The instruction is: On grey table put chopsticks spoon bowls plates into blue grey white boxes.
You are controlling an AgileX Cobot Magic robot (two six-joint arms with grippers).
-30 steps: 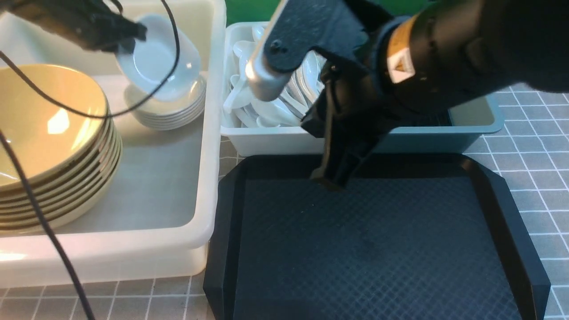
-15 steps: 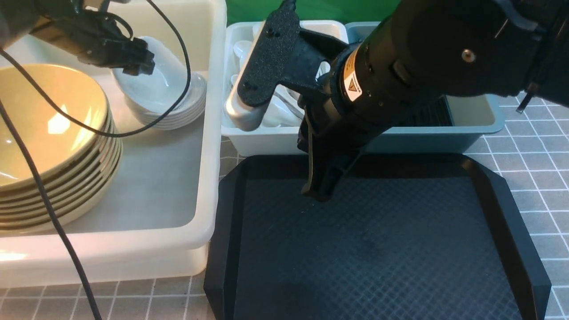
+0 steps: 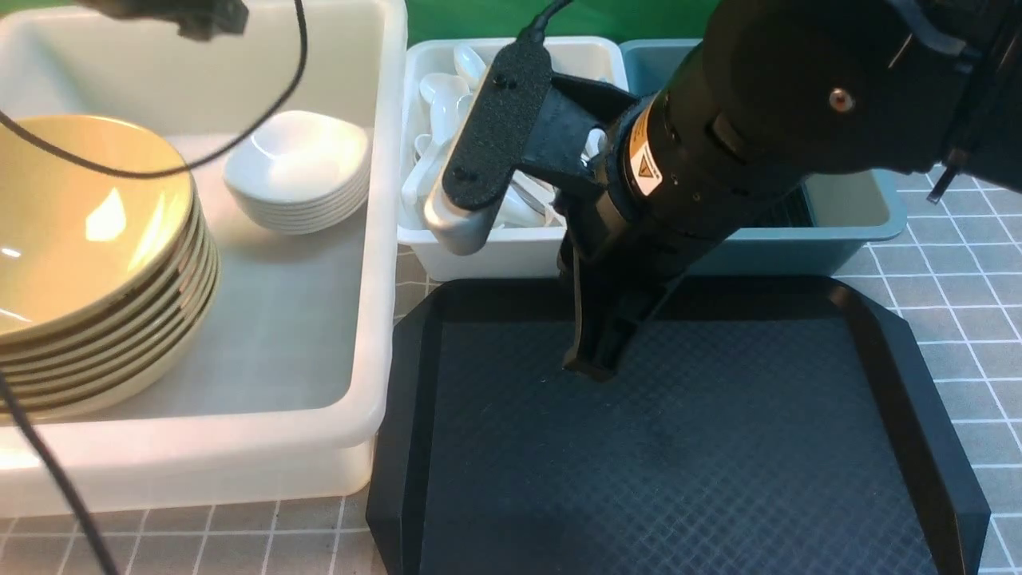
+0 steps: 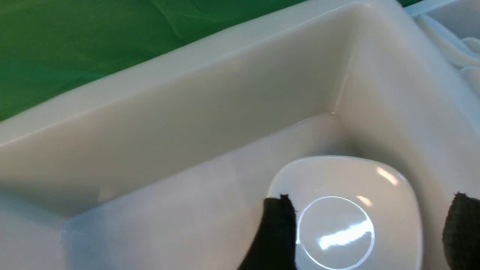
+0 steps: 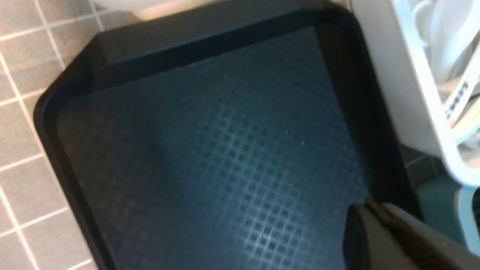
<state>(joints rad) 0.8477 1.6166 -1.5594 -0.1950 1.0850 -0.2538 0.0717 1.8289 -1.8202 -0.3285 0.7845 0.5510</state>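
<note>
A stack of white plates (image 3: 297,172) sits in the large white box (image 3: 375,239), beside a stack of olive-yellow bowls (image 3: 88,255). My left gripper (image 4: 369,225) hangs open above the top plate (image 4: 345,210), touching nothing. In the front view only its tip (image 3: 200,16) shows, at the top edge. White spoons (image 3: 447,96) fill the pale grey-white box (image 3: 495,255). Dark chopsticks (image 3: 778,212) lie in the blue box (image 3: 846,231), mostly hidden behind my right arm. My right gripper (image 3: 591,363) is shut and empty well above the black tray (image 3: 679,447).
The black tray (image 5: 210,157) lies on the grey table (image 3: 958,263) in front of the two small boxes. A black cable (image 3: 295,72) from the left arm hangs over the white box. My right arm spans the small boxes.
My left gripper opened, let the white plate drop onto the stack, and rose up and back. My right gripper shifted slightly over the tray, still shut.
</note>
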